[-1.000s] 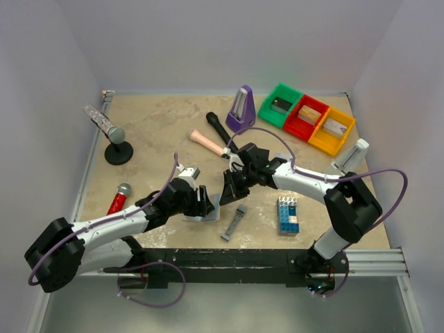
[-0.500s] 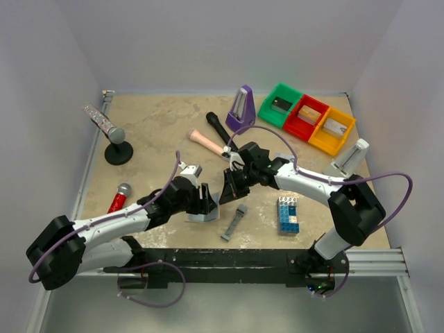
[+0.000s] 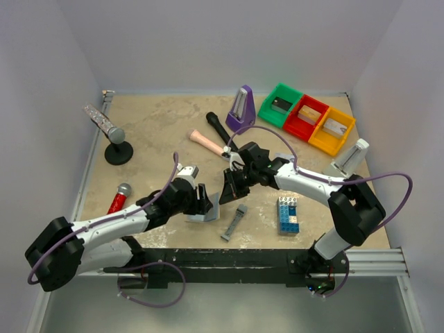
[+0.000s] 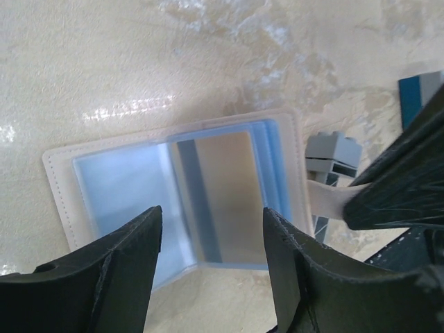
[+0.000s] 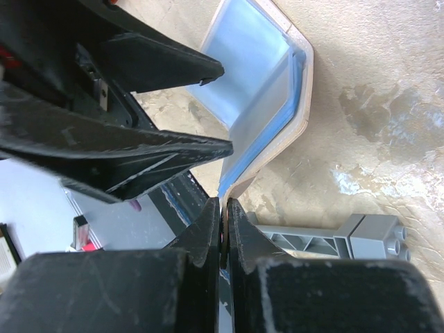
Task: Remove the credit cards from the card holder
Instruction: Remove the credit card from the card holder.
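lying close to the near edge of the tan mottled desk (image 3: pixel 152 132), the flat light-blue bifold card holder with pale stitched edging (image 3: pixel 208 214) sits just left of the narrow grey bar-shaped plastic piece (image 3: pixel 234 222) in the top view, apart from it. the black mounting rail (image 3: pixel 229 258) runs along the near side of the grey bar, so room is tight there. on the far side of the grey bar, bare desk reaches toward a pink-handled tool (image 3: pixel 207 143). right of the grey bar stands a blue-and-white toy brick stack (image 3: pixel 288 214), well apart from the holder.

the holder is open like a book, and its side nearer the grey bar is bent up off the surface. the right end effector (image 3: pixel 231 189) comes in from beyond the grey bar, its fingers pressed together on the pale rim of that raised side, pinching it. the left end effector (image 3: pixel 202 198) hangs over the holder on the side away from the grey bar, fingers apart and gripping nothing; whether they touch the holder i cannot tell. in the left wrist view a tan credit card with a dark stripe (image 4: pixel 211 194) sits in the clear pocket of the half nearer the grey bar, just ahead of the gap between those spread fingers.
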You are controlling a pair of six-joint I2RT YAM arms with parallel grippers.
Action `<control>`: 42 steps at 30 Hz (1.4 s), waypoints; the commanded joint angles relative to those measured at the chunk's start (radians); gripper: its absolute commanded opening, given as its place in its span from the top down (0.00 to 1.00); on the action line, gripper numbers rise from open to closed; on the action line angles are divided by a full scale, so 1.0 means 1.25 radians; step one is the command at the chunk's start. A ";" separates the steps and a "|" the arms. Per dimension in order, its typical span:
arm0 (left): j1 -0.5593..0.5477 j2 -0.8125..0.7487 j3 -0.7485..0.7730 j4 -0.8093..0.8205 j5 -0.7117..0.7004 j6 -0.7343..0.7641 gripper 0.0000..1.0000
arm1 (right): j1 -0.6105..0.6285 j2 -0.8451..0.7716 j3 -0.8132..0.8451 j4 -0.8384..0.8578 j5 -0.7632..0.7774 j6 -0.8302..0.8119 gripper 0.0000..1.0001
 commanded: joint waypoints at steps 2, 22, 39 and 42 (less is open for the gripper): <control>-0.005 0.029 0.015 0.009 0.007 -0.010 0.36 | 0.000 -0.039 0.010 -0.001 -0.014 -0.013 1.00; -0.005 0.035 0.024 0.049 0.040 -0.009 0.35 | 0.000 -0.030 0.020 -0.005 -0.017 -0.016 1.00; -0.036 0.096 0.038 0.074 0.057 -0.011 0.34 | 0.004 -0.042 0.027 -0.006 -0.027 -0.010 1.00; -0.039 0.103 0.041 0.072 0.053 -0.012 0.35 | 0.006 -0.046 0.029 -0.010 -0.027 -0.010 1.00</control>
